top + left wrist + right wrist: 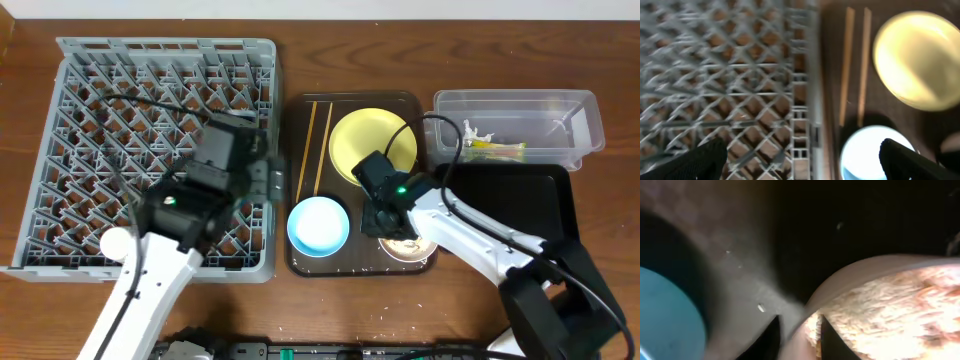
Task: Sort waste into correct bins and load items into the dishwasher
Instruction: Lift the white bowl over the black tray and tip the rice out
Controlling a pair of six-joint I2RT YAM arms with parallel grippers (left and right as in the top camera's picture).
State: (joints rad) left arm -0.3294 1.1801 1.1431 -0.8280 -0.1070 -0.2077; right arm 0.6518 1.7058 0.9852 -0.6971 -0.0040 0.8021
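Keep beige bowl (410,250), lower right of tray (296,150), level; lift slowly, tip crumbs (890,310) into black bin (530,200) at right, probably. Right hand (801,330) narrow, astride the rim; clamped or not, cannot tell. Black bin in overhead only; crumbs close up in right wrist only; left hand (807,160) wide, near blue bowl (870,155), in left wrist.

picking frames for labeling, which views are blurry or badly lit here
overhead: evenly lit and sharp except for the motion-blurred left arm; left wrist: motion blur smears the dish rack and chopsticks, and the yellow plate glares; right wrist: dark, too close for focus, with the crumbs in the beige bowl washed out bright
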